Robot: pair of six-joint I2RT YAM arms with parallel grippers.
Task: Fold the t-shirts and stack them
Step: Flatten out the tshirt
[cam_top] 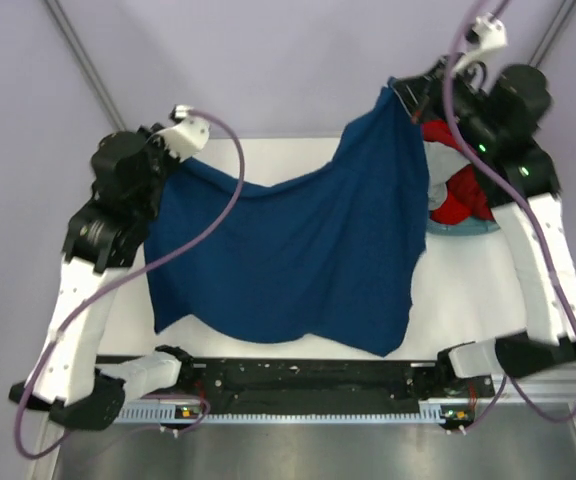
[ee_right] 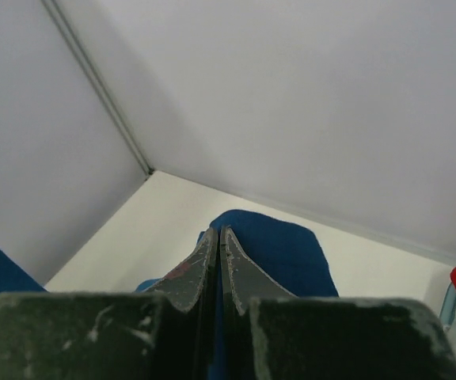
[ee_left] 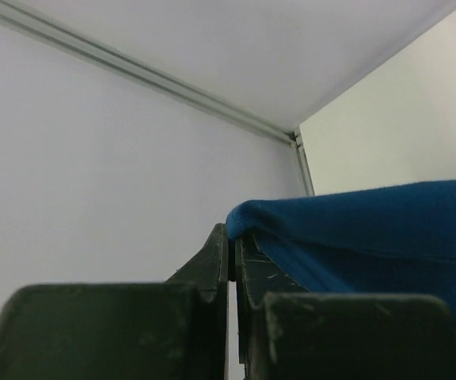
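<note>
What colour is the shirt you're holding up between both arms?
The t-shirt is navy blue, no print showing; clearest in the top external view.

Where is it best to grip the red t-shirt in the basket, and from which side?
Probably a raised fold on top of the red t-shirt, coming straight down from above: it lies crumpled inside the basket, whose walls block side approach. The left gripper and right gripper are shut on the blue t-shirt.

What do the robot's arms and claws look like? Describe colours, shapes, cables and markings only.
Both the left arm and right arm have white links with chunky black joint housings; a lilac cable loops along each. The left claw and right claw have dark, tapering, scuffed fingers.
</note>
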